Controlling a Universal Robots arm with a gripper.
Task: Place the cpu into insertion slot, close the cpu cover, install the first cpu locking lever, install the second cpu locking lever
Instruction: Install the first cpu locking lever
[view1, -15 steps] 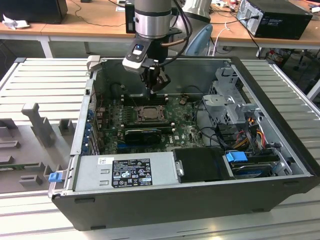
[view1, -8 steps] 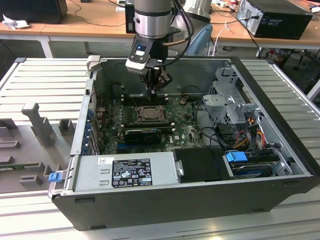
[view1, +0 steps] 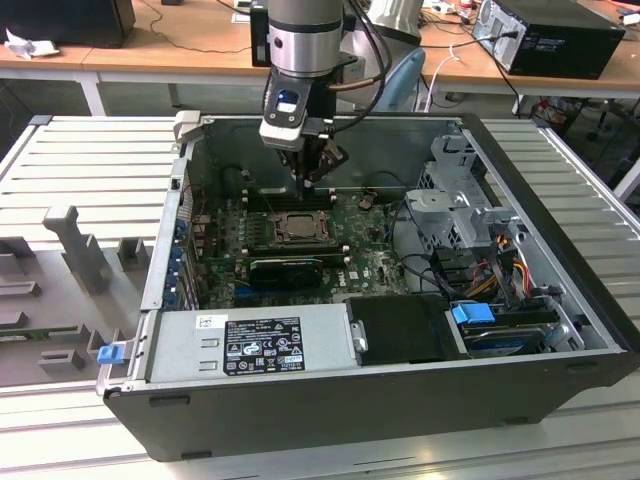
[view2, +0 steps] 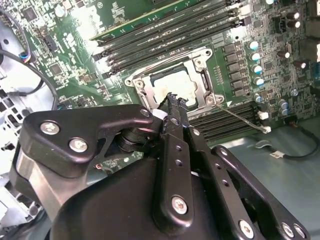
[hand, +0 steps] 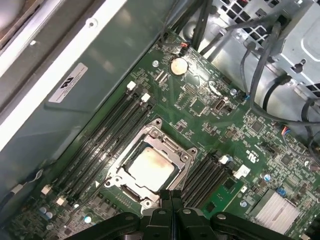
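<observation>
1. Open computer case (view1: 380, 400), lying on a slatted metal table (view1: 90, 160).
2. Power supply (view1: 250, 345), set along the case's near wall.
3. Long black expansion card (view1: 287, 270), beyond the power supply.
4. Memory slots (hand: 107, 137), parallel black rows in the first wrist view.
5. Coin cell (hand: 177, 65), seated on the green board.
6. Drive cage (view1: 455, 205) with cables (view1: 500, 250), at the exterior view's right.
7. Grey fixtures (view1: 75, 245), at the exterior view's left.

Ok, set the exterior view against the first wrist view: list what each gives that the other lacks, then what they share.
Exterior view: the arm over the open case, the power supply inside it. First wrist view: the coin cell and the finned heatsink. Shared: the cpu seated under the cpu cover, the memory slots beside it, the shut tool close by.
</observation>
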